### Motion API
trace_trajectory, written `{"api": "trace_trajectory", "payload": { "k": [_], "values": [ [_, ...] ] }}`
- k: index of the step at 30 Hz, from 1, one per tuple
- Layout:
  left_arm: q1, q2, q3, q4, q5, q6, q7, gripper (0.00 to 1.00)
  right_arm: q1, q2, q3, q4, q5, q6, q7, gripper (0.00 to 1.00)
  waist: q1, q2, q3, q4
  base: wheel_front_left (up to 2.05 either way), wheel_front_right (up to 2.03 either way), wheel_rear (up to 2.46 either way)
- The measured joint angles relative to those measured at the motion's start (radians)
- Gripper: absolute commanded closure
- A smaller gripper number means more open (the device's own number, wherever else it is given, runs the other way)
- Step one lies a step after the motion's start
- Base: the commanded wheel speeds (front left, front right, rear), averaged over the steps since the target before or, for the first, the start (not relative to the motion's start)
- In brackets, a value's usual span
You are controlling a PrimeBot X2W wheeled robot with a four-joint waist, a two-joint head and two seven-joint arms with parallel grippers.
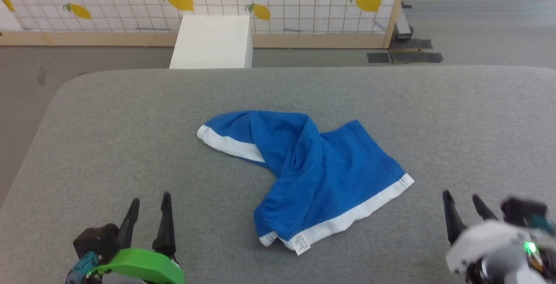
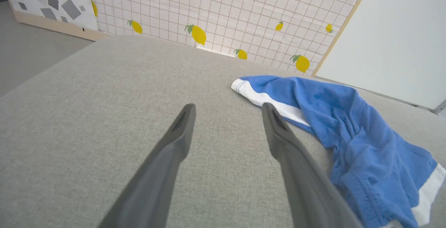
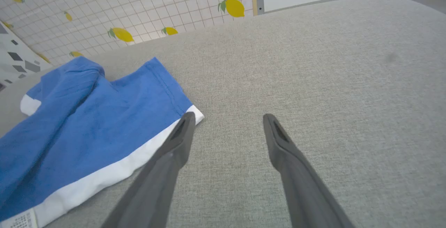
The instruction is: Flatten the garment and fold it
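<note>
Left jaws: your left gripper (image 1: 150, 198) is spread wide and empty, over bare surface at the near left.
Right jaws: your right gripper (image 1: 461, 195) is also spread wide with nothing in it, at the near right. It is close to the garment's right corner, and the head view shows a gap between them.
Garment: the garment (image 1: 321, 175) lies mid-surface, between the two grippers and a little farther out. It is crumpled. One leg is twisted away to the far left, and a raised ridge of doubled cloth runs down the middle.
Edges: one white band (image 1: 369, 208) runs along the near-right hem, and a second white band (image 1: 228, 144) shows at the far left. A small tag (image 1: 300, 244) sits at the nearest corner.
Handling: I judge it to be thin jersey, light and limp. It won't hold a shape and will sag from any pinch. It will probably drag on the woven cover, so pull slowly.
Where to grip: take the banded hem corners, which are firmer than the blue body. Use the right corner for your right gripper and the tag corner or the far-left band for your left.
Risk: layers are stacked along the ridge, so a pinch there may catch both. I can't tell how many.
Surface: the grey padded top (image 1: 130, 123) has free room all round to spread the garment.
</note>
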Motion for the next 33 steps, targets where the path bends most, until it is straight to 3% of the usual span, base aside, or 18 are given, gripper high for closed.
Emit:
{"api": "trace_trajectory", "payload": {
  "k": [5, 10, 18, 19, 21, 28, 31, 33],
  "values": [
    [0.005, -0.047, 0.051, -0.042, 0.1, -0.032, -0.003, 0.0, -0.203, 0.0, 0.015, 0.06, -0.131, 0.0, 0.31, 0.0, 0.0, 0.0, 0.038, 0.009, 0.0, 0.0, 0.0],
    [-0.004, -0.079, 0.087, -0.038, 0.13, -0.071, -0.003, 0.0, -0.372, 0.002, 0.048, 0.127, -0.285, 0.0, 0.602, 0.0, 0.0, 0.0, 0.088, 0.023, 0.0, 0.0, 0.0],
    [-0.036, -0.113, 0.104, -0.019, 0.171, -0.123, -0.003, 0.0, -0.407, 0.0, 0.088, 0.188, -0.338, 0.0, 0.796, 0.01, 0.0, -0.0001, 0.151, 0.07, 0.0, 0.0, 0.0],
    [-0.036, -0.116, 0.11, -0.015, 0.171, -0.126, -0.003, 0.0, -0.407, -0.001, 0.089, 0.183, -0.334, 0.0, 0.798, 0.5, 0.0, 0.0, 0.157, 0.075, 0.0, 0.0, 0.0],
    [-0.036, -0.121, 0.117, -0.01, 0.177, -0.133, -0.003, 0.0, -0.406, -0.006, 0.095, 0.169, -0.327, 0.0, 0.791, 1.0, 0.0, 0.0, 0.165, 0.084, 0.0, 0.0, 0.0],
    [-0.039, -0.135, 0.093, -0.007, 0.164, -0.175, 0.042, 0.0, -0.392, 0.001, 0.093, 0.156, -0.298, 0.0, 0.724, 1.0, 0.0001, 0.0, 0.147, 0.083, 0.0, 0.0, 0.0],
    [-0.04, -0.142, 0.028, -0.046, 0.102, -0.202, 0.232, 0.0, -0.385, 0.001, 0.088, 0.14, -0.29, 0.0, 0.717, 1.0, 0.0001, 0.0, 0.125, 0.077, 0.0, 0.0, 0.0],
    [-0.039, -0.141, -0.039, -0.077, 0.064, -0.208, 0.424, 0.0, -0.375, 0.001, 0.088, 0.126, -0.283, 0.0, 0.716, 1.0, 0.0001, 0.0, 0.11, 0.073, 0.0, 0.0, 0.0]
  ]
}}
